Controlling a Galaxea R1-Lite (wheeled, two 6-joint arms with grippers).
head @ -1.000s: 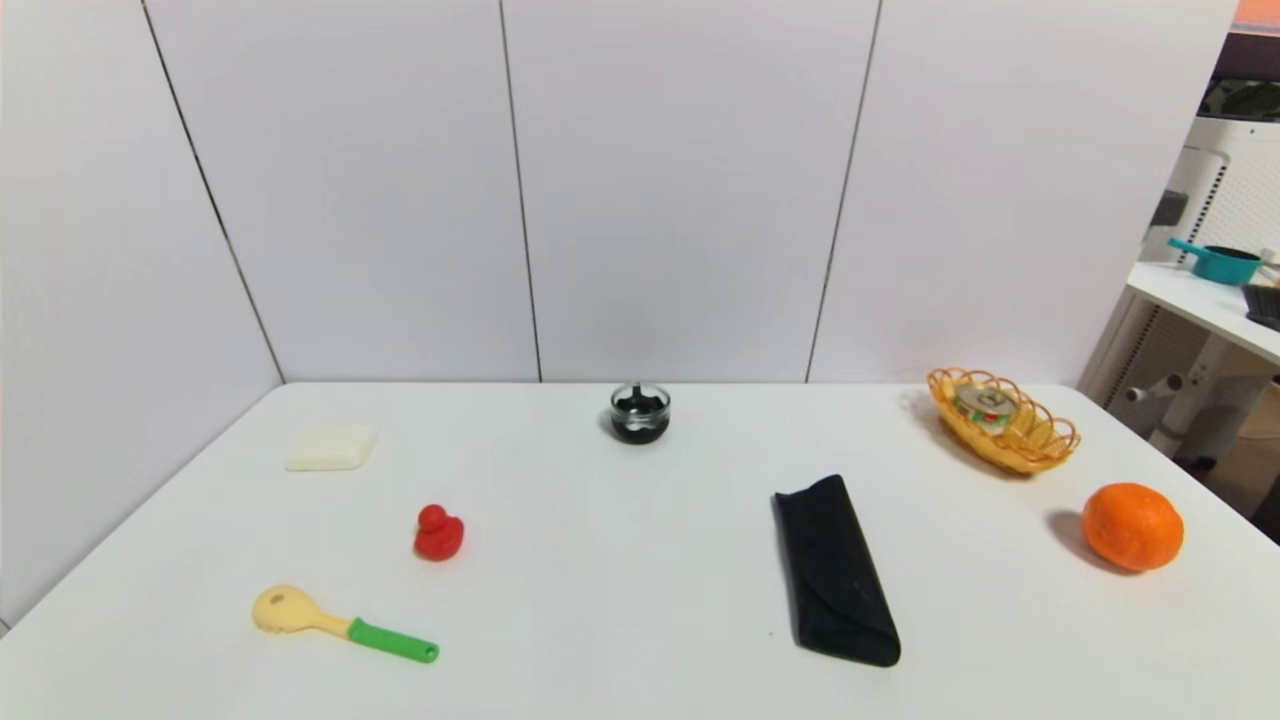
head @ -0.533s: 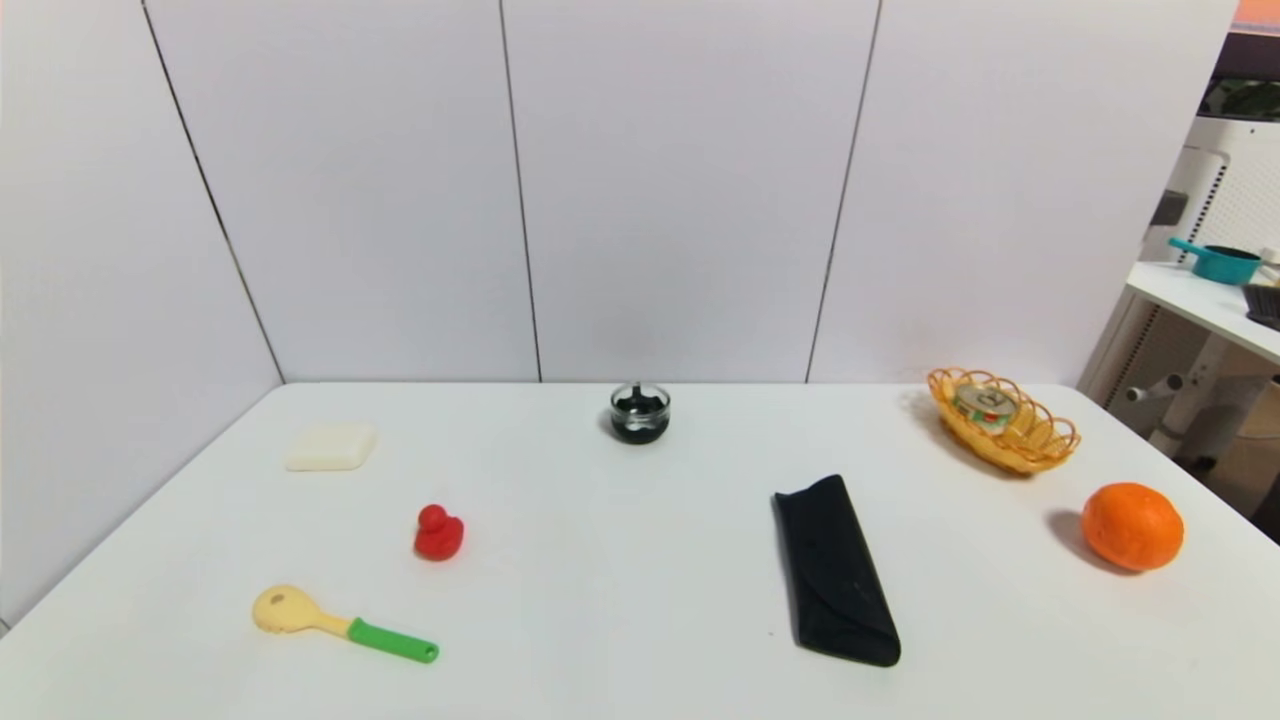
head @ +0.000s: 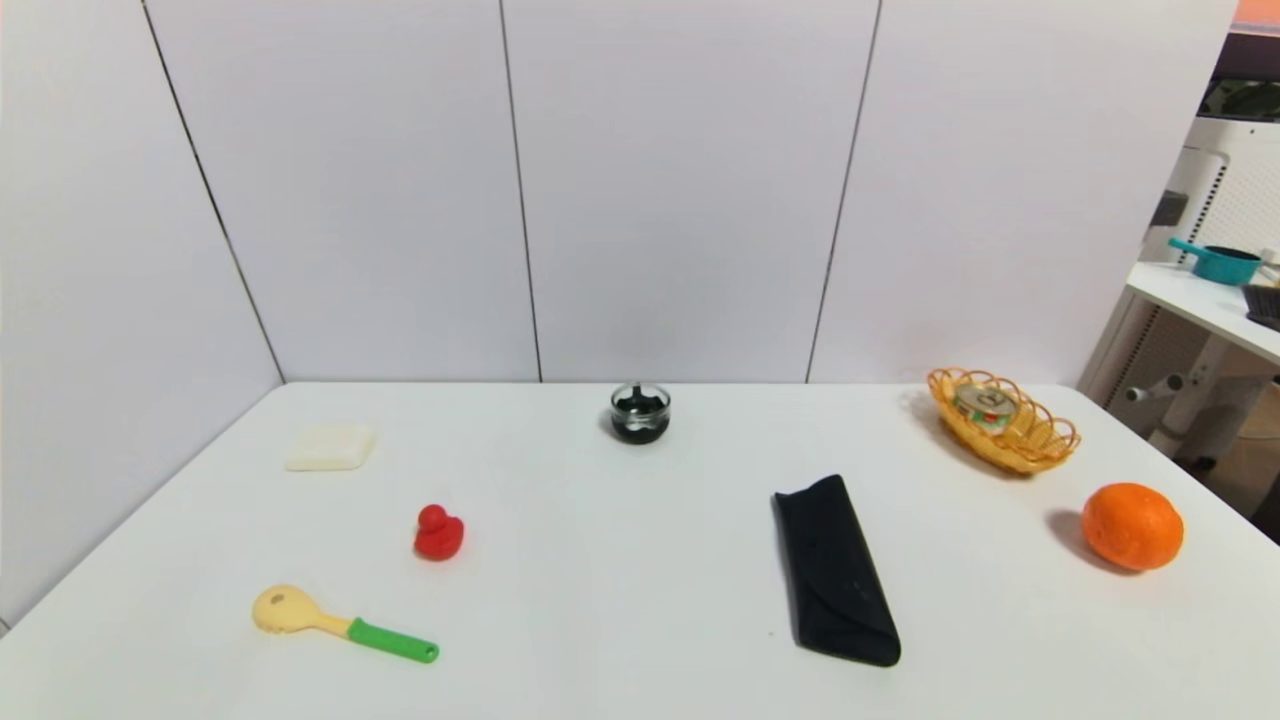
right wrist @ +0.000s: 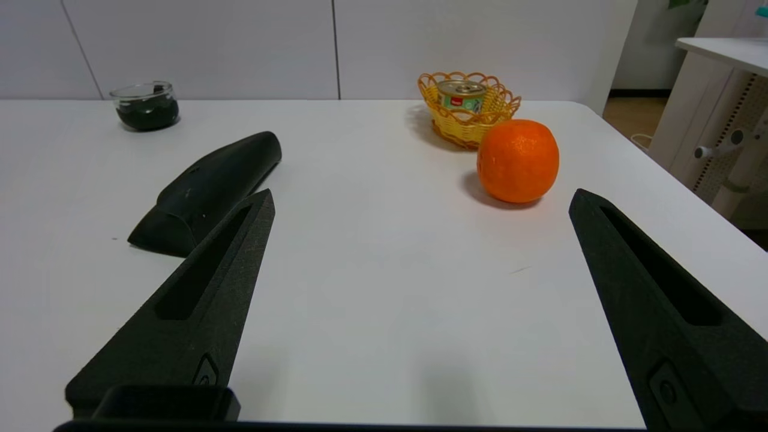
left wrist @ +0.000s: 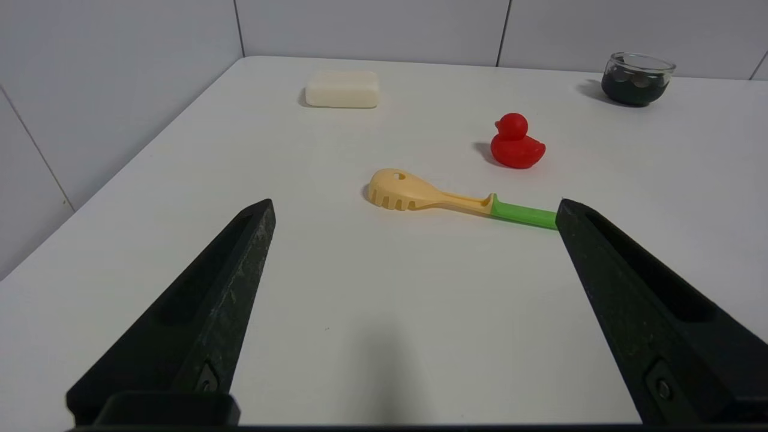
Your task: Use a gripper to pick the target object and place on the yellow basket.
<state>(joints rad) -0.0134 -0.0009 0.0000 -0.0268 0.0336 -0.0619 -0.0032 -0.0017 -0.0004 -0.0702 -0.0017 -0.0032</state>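
Tin in yellow basket, both hands wide open and holding nothing

Tin can (head: 985,404) sits inside yellow basket (head: 1004,425), toward its far-left end, ridged lid up. Basket is at the far right of table (head: 620,580), near the back edge and the back wall (head: 680,190). Right hand (right wrist: 422,193): fingers spread wide, bare table between them, over the near part of the table, well apart from basket. Left hand (left wrist: 416,203): same, fingers wide, no grip, over the near left part. Neither hand shows in head view.

Room: broad bare stretch across the middle, between red duck (head: 439,533) and black case (head: 838,570); more bare surface along the near edge. Orange fruit (head: 1132,527) is near the right edge, just in front of basket. Glass jar (head: 640,413) close to the back edge, around the middle. White block (head: 331,447) back left; spoon (head: 345,625) with green handle front left, near duck.

Versus earlier head frames: no visible change, all items same spots, tin already in basket.

Counts on table: one tin, one basket, one fruit, one case, one jar, one duck, one white block, one spoon. Off to the right, one teal pan (head: 1225,264) on a separate white surface.
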